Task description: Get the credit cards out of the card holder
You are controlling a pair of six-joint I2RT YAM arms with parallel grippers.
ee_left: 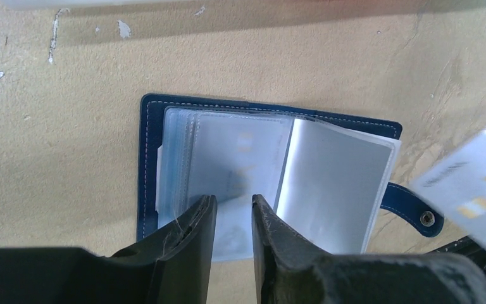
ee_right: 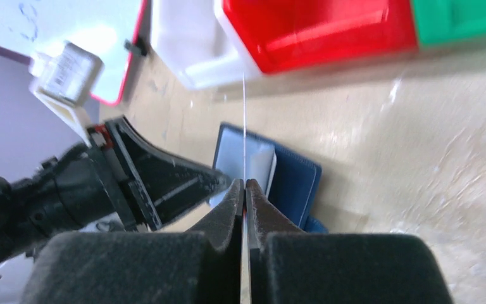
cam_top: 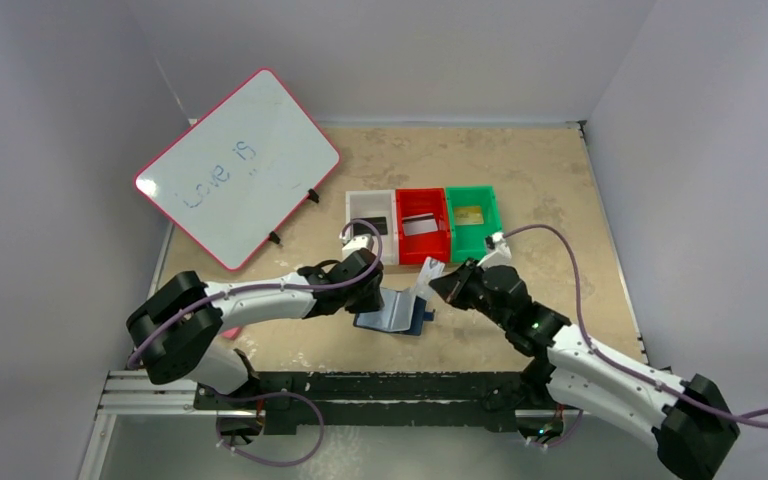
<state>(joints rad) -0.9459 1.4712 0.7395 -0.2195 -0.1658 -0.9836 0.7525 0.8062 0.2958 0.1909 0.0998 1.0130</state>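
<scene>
On tan table (cam_top: 520,180), grey walls (cam_top: 50,120)

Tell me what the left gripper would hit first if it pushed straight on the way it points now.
Most likely the clear sleeves of the open card holder: the left gripper points down at them with its fingers slightly apart. How close it already is, the pictures don't settle.
</scene>
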